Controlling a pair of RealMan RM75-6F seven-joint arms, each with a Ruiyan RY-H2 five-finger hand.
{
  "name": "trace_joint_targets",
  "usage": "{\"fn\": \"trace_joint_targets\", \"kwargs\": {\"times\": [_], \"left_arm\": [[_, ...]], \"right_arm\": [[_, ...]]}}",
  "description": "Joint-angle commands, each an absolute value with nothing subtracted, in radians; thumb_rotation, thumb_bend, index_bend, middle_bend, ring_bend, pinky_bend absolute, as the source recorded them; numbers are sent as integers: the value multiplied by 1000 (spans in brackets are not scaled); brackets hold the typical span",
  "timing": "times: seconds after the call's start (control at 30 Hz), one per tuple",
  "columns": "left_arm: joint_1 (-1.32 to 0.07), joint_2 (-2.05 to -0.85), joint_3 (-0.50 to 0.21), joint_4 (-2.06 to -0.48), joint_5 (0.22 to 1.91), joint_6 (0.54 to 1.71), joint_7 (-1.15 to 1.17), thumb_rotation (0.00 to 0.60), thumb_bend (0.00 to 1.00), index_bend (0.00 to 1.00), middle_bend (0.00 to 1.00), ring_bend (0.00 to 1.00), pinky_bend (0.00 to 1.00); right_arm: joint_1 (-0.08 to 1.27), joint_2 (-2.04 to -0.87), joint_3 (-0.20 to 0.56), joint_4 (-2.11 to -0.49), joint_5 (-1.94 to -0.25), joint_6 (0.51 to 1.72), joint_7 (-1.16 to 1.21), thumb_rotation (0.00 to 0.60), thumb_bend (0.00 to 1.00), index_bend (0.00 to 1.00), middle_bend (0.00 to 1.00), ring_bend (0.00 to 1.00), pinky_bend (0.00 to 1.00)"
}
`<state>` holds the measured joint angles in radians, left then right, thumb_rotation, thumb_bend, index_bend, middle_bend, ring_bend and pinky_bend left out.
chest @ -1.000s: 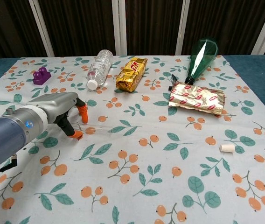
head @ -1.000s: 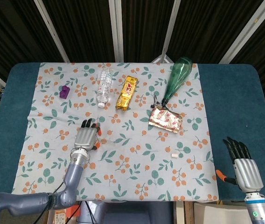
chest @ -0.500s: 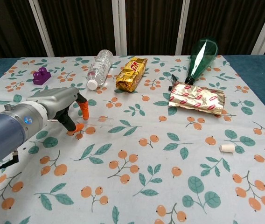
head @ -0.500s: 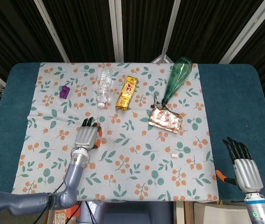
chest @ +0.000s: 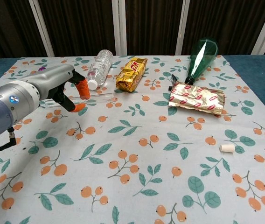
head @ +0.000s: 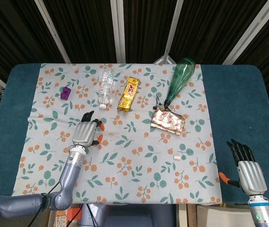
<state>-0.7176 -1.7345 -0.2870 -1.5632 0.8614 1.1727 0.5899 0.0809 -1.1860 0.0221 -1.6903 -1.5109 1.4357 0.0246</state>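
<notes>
My left hand [chest: 53,88] hovers over the left part of the flowered cloth [chest: 137,177], a little in front of the clear water bottle [chest: 98,69]. Its orange-tipped thumb and finger pinch a thin clear tube-like thing [chest: 102,96] that sticks out to the right, off the cloth. The head view shows that hand [head: 85,132] just short of the bottle [head: 105,86]. My right hand [head: 248,169] is at the table's near right edge, above the blue surface, fingers spread and holding nothing. The chest view does not show it.
A gold packet [head: 129,94] lies right of the bottle. A green bottle [head: 179,79] lies at the far right, with a foil packet [head: 167,121] at its neck. A purple brick [head: 66,92] sits far left. A small white cylinder [head: 176,157] lies nearer, right of centre.
My left hand has risen off the cloth and moved a little away from me toward the water bottle, carrying the clear thing up with it. The right hand has stayed still.
</notes>
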Motion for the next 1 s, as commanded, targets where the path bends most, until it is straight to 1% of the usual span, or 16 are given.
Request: {"fn": "trace_joint_targets", "kwargs": {"times": [0.03, 0.1, 0.27, 0.4, 0.53, 0.63, 0.77, 1.0], "left_arm": [[-714, -1715, -290, -1575, 881, 1159, 561, 600, 591, 572, 408, 25, 0], [-716, -1707, -295, -1578, 888, 1151, 542, 600, 592, 575, 424, 35, 0], [-727, -1687, -305, -1570, 902, 1117, 501, 600, 592, 577, 427, 35, 0], [-743, -1673, -313, -1551, 915, 1086, 475, 600, 592, 578, 427, 35, 0], [-759, -1660, -327, -1534, 925, 1066, 452, 600, 592, 578, 427, 35, 0], [-770, -1649, -337, -1530, 925, 1052, 439, 600, 593, 578, 428, 35, 0], [-780, -1633, -343, -1535, 928, 1042, 429, 600, 593, 578, 427, 35, 0], [-787, -1613, -341, -1547, 925, 1041, 417, 600, 592, 578, 427, 35, 0]], "right_arm": [[83, -1189, 27, -1700, -1503, 1433, 14, 600, 250, 0, 0, 0, 0], [86, -1193, 32, -1706, -1498, 1431, 0, 600, 250, 0, 0, 0, 0], [105, -1212, 49, -1721, -1478, 1410, -44, 600, 250, 10, 0, 0, 0], [139, -1242, 73, -1733, -1456, 1373, -84, 600, 250, 150, 19, 0, 0], [186, -1291, 97, -1740, -1427, 1318, -147, 600, 250, 238, 76, 13, 0], [222, -1331, 113, -1744, -1395, 1276, -201, 600, 250, 277, 114, 49, 0], [247, -1373, 121, -1754, -1355, 1247, -262, 600, 250, 334, 119, 51, 0], [280, -1444, 118, -1722, -1271, 1198, -354, 600, 250, 353, 121, 51, 0]]}}
